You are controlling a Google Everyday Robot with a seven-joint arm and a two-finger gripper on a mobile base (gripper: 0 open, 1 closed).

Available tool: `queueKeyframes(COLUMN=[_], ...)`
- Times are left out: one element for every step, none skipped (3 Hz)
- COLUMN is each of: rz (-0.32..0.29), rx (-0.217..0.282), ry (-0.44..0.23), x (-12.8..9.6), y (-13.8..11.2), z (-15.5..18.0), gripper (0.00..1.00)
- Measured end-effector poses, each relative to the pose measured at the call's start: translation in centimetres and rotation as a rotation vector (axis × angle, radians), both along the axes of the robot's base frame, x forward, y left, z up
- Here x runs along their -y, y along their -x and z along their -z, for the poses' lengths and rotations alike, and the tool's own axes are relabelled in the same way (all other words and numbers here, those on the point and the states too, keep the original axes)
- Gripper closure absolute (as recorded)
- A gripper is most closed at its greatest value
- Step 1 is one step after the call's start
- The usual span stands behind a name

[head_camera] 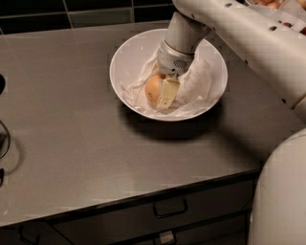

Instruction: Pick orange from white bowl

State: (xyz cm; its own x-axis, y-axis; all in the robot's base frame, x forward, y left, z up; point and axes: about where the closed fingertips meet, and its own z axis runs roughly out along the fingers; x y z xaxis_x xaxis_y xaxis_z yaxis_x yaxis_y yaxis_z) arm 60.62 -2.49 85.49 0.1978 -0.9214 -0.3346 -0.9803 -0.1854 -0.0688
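Observation:
The white bowl (125, 57) stands on the grey countertop at the back middle, lined with crumpled white paper (196, 81). The orange (153, 90) lies inside it, left of centre, on the paper. My gripper (161, 95) reaches down into the bowl from the upper right. One pale finger (168, 93) lies against the near right side of the orange; the other finger is hidden behind the fruit. The gripper is closing on the orange, which still rests in the bowl.
My white arm (248, 38) crosses the upper right and my body fills the lower right corner. Red fruit pieces (267, 4) show at the top right edge. Dark wire objects (4, 143) sit at the left edge. Drawers (169, 209) lie below the counter's front edge.

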Motion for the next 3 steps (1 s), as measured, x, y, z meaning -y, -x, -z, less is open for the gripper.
queueKeyframes(rz=[0.0,-0.002,-0.004], rx=[0.0,0.024,0.068], ry=[0.0,-0.039,-0.084], x=[0.0,0.1,0.5], y=[0.0,0.0,0.4], z=[0.0,-0.4,-2.0], gripper=[0.81,1.0,1.0])
